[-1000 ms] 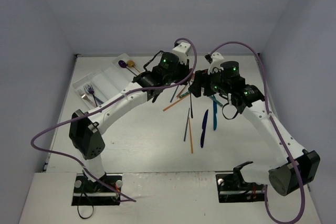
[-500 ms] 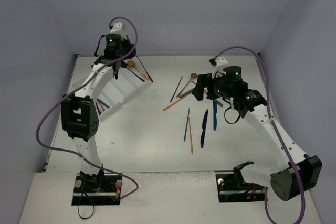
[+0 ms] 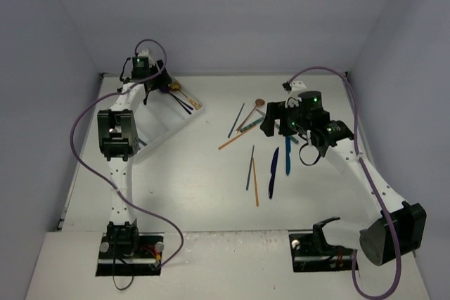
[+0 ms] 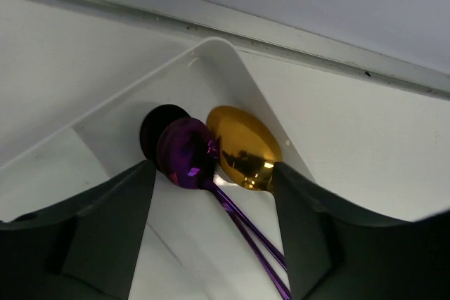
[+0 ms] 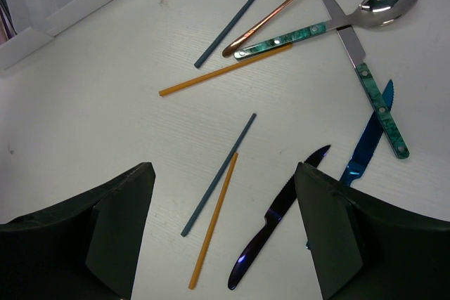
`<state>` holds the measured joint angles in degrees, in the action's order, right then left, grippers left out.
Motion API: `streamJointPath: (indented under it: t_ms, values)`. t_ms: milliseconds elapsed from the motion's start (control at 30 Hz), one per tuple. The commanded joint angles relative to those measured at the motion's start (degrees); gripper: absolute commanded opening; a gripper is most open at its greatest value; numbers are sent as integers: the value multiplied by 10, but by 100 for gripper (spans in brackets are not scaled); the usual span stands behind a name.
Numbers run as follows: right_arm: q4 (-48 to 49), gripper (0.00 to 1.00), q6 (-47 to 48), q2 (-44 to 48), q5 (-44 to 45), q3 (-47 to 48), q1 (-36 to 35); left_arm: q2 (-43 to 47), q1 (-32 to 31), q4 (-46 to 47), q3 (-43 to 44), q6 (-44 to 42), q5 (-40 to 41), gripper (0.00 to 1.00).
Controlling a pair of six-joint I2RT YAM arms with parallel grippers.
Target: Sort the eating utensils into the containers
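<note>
Nine utensils lie loose on the white table (image 3: 190,194): four chopsticks, three knives and two spoons. Nearest the arm bases, a grey-blue chopstick (image 5: 219,173) and an orange chopstick (image 5: 213,219) lie side by side, with a dark blue-purple knife (image 5: 278,219) and a blue knife (image 5: 365,145) just to their right. Farther out are a second orange chopstick (image 5: 225,69), a second grey-blue chopstick (image 5: 239,15), a copper spoon (image 5: 281,10), a teal-handled spoon (image 5: 281,38) and a teal-handled knife (image 5: 380,110) whose blade crosses that spoon's neck.

At the far left sits the white tray (image 4: 211,68). In its far corner compartment rest a purple spoon (image 4: 186,152) and a gold spoon (image 4: 242,147), bowls touching. A darker bowl (image 4: 156,126) is half hidden behind the purple one, and two purple handles run side by side.

Plain pale grey-lilac walls (image 3: 225,19) close in the table on three sides.

The right arm (image 3: 365,173) reaches inward from its base, and the right gripper (image 5: 223,170) hangs above the loose pile, fingers spread wide and holding nothing. The left arm (image 3: 116,173) stretches up the left side to the far corner. The left gripper (image 4: 211,166) hovers over the spoons in the tray, its fingers likewise apart and empty.
</note>
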<state>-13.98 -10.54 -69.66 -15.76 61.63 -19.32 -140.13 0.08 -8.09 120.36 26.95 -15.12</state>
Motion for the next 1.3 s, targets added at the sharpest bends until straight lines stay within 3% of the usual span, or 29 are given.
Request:
streamJointPath:
  t_ms: [0,200,333,467,700,867,1267]
  values:
    - [26,78,-17,-13,41,10,6,106,-11,-11,20,-39,2,67]
    - [25,77,-103,-60,152,25,9,242,-69,-101,-50,-123,98,68]
    - [26,73,-180,-126,206,58,9,341,-150,-140,-145,-169,187,68]
    - [26,68,-259,-210,233,117,8,447,-212,-168,-268,-149,238,68]
    - [25,52,-324,-350,306,214,-2,613,-277,-188,-446,-96,240,68]
    - [26,43,-373,-434,337,256,-12,708,-288,-228,-506,-74,233,68]
    - [25,43,-407,-531,376,307,-35,772,-289,-269,-530,-93,233,68]
